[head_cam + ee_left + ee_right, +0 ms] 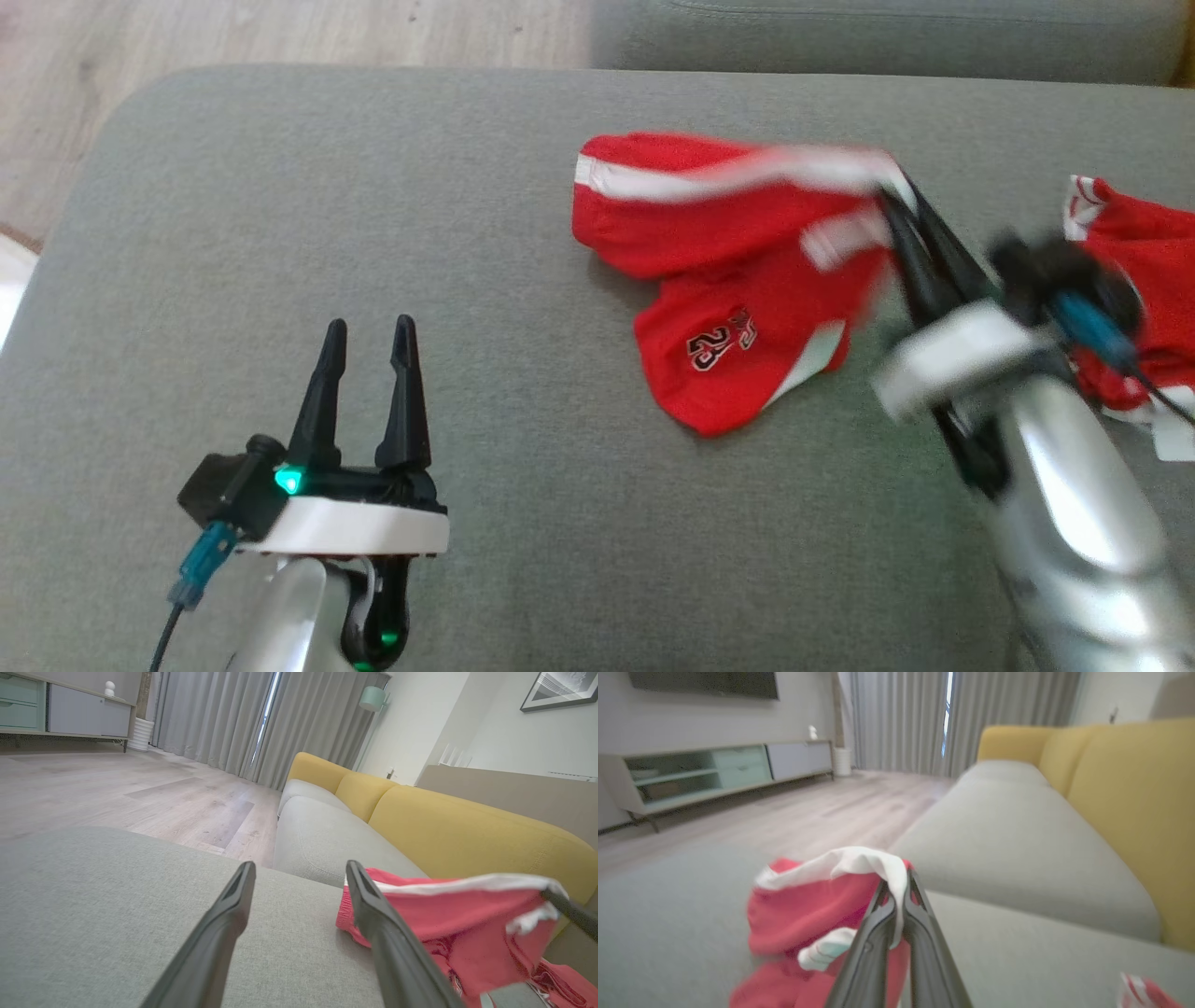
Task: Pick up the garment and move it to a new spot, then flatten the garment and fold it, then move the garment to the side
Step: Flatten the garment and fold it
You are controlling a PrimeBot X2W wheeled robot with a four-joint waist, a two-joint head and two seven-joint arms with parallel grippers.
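Note:
The garment [738, 271] is a pair of red shorts with white trim and a number 23 print, lying partly lifted on the grey ottoman [467, 280]. My right gripper [896, 191] is shut on the white side stripe at the shorts' upper right; in the right wrist view the white band [887, 868] is pinched between the dark fingers [878, 933], and the gripper [896, 886] holds the red cloth [803, 914] hanging below. My left gripper [369, 331] stands open over bare cushion at the lower left, apart from the shorts. Between its fingers [219, 933] nothing is held; the shorts [467, 924] show to its right.
A second red and white garment [1130, 289] lies at the ottoman's right edge behind my right arm. A grey and yellow sofa [420, 826] stands beyond the ottoman across a narrow gap. Wooden floor [233, 37] lies past the ottoman's far left edge.

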